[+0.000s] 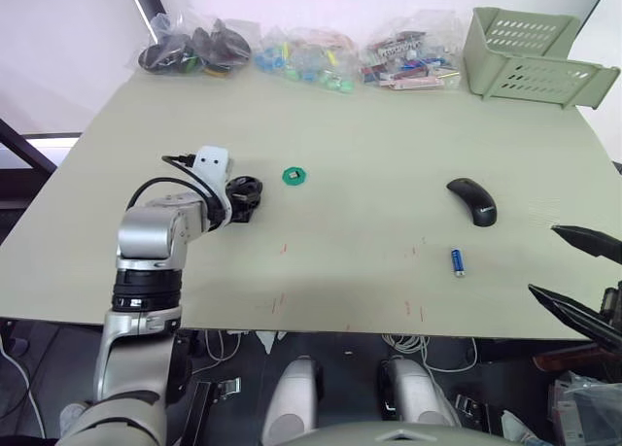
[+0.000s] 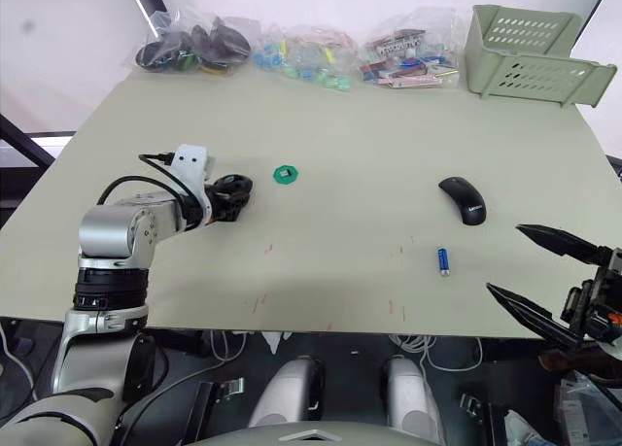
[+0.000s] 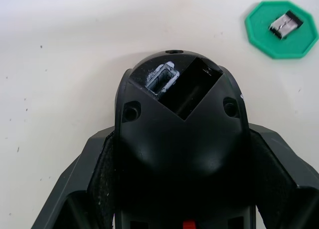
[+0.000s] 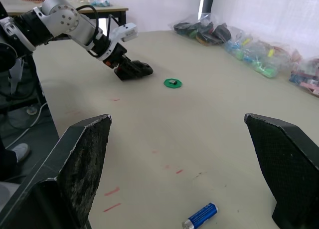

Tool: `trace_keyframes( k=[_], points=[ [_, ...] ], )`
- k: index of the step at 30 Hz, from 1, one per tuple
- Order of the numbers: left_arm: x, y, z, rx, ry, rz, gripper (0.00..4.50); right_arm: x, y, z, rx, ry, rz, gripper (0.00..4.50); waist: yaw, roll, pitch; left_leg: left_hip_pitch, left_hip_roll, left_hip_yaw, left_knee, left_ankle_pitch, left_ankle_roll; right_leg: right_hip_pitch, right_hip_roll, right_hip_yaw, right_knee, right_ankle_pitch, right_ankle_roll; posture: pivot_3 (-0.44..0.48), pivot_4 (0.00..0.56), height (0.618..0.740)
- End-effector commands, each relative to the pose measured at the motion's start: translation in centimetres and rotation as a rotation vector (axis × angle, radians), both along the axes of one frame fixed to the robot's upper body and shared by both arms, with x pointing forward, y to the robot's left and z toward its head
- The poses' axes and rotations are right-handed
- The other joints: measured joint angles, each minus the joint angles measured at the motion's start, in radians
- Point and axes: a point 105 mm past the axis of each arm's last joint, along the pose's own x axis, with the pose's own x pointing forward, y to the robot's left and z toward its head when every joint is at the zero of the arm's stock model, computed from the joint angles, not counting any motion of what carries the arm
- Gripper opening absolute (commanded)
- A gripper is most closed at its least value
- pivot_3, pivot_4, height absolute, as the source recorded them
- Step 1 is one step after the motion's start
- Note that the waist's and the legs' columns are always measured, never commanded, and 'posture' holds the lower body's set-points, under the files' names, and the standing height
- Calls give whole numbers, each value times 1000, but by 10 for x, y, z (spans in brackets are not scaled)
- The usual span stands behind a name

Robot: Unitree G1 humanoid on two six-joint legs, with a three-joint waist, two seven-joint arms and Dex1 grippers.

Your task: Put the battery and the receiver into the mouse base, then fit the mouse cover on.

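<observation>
Head view: left fingers (image 1: 243,195) round mouse base (image 1: 244,190)

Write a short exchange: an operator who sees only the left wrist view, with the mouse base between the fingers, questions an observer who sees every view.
Operator: Where is the battery?
Observer: The battery lies on the right side of the table, near its front edge, close to the open right gripper.
Operator: And the mouse cover?
Observer: The mouse cover lies just beyond the battery, apart from it.
</observation>
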Motion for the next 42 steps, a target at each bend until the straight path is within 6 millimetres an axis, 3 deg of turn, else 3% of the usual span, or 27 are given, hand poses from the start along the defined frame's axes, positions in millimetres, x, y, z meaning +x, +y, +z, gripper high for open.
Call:
trace_keyframes(
  k=[1,6,12,16,20,29,42],
  points=[
    [-2,-3,18,18,-67,-56,2921,-4,1,9,-19,-54,-5,4500,-1,0,0,0,0,0,0,0,0,0,0,0,0,0,0,0,150,740],
    [-14,-16,33,-12,-109,-238,2921,-6,3,9,-14,-52,-7,4500,0,0,0,0,0,0,0,0,0,0,0,0,0,0,0,0,150,740],
    [-42,-49,51,-46,-156,-614,2921,-10,5,5,-4,-51,-24,4500,3,0,0,0,0,1,0,0,0,0,-1,0,0,0,0,0,150,740],
    [-67,-75,48,9,-131,-904,2921,-13,8,4,3,-51,-33,4500,1,0,0,0,0,1,0,0,0,0,-1,1,0,-2,-3,0,150,740],
    [-79,-89,37,107,-109,-1127,2921,-15,11,5,6,-45,-38,4500,2,1,0,1,0,2,0,0,0,0,-1,1,0,-3,-4,0,150,740],
    [-70,-123,22,204,-97,-1413,2921,-24,16,3,-27,-3,-27,4500,10,1,0,0,0,2,2,0,0,0,0,1,0,-5,0,0,150,740],
    [-54,-169,-1,339,-24,-1494,2921,-27,21,3,-52,18,-30,4500,6,1,0,-2,0,1,7,0,0,1,1,1,1,-5,1,0,150,740]
  ],
)
